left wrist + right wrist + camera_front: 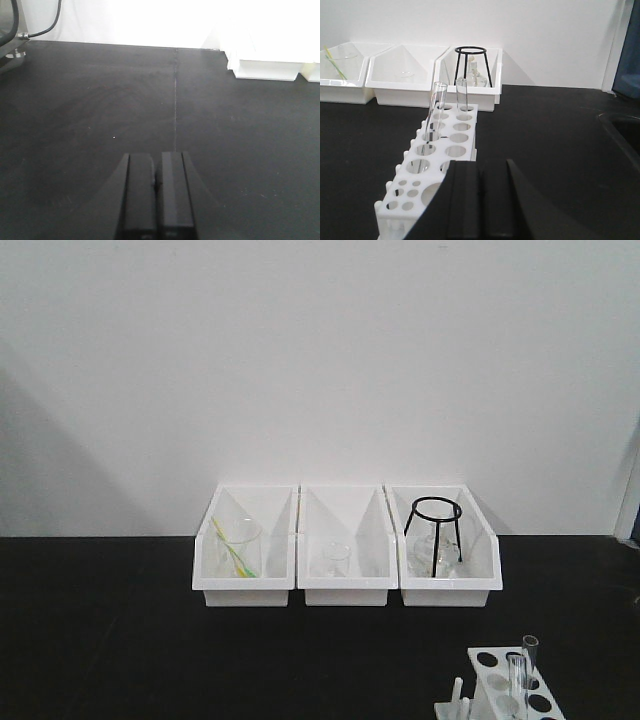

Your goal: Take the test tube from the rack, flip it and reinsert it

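Front view: rack (pixel 512 682) sat at the bottom right edge of the black table (pixel 120 640), partly cropped; two test tubes (pixel 522 664) stood upright in it, rim ends up, poking above the top plate; three white bins (pixel 346 585) lined the back wall, well apart from the rack; neither arm showed here.

Left wrist view: left gripper (pixel 156 192) had its fingers pressed together, nothing between them, hovering over bare table; parts of two bins (pixel 265 69) showed at upper right; no rack or tube in sight, so this arm looked the farther one.

Right wrist view: right gripper (pixel 479 200) also pressed together, holding nothing; rack (pixel 435 165) lay just ahead and slightly left of it, long side running away from the camera; two tubes were visible, the nearer test tube (pixel 434 117) leaning slightly and a second tube (pixel 461 94) at the far end; both long axes near vertical, rims up; black tripod stand (pixel 471 65) sat in the bin behind.

Judgement: right arm was the nearer; jaws would need to spread first, then approach forward-left to pinch the near tube's upper shaft from the side.
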You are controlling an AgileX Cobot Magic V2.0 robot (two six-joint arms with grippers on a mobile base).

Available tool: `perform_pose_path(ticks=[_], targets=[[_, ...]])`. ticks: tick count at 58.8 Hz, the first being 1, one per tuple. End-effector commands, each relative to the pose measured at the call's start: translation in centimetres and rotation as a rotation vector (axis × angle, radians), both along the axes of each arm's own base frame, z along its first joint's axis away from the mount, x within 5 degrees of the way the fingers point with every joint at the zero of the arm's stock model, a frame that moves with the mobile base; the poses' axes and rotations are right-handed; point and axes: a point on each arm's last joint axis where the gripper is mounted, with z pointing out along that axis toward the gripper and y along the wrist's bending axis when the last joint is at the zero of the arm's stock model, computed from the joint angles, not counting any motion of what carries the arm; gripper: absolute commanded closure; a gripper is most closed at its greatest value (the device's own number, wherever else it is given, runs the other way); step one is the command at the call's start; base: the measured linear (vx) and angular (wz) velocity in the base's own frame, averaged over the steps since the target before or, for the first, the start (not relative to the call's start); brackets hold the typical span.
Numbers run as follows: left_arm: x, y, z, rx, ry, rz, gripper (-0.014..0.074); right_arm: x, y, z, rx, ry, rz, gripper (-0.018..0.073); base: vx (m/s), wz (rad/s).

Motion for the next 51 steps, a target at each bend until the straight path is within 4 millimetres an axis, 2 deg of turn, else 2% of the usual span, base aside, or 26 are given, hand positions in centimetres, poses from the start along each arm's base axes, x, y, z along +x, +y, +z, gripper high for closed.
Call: perform_pose_path(ticks=[1,51], targets=[[0.08,-0.08,0.84,0.004,-0.098,-0.012,0.0603,0.02,0.05,0.70,-0.007,-0.085,0.004,0.0571,0.00,0.00],[0.08,-0.08,0.84,0.004,-0.098,-0.012,0.0603,0.02,0.04,0.68,-0.008,-0.082,0.004,0.0571,0.00,0.00]])
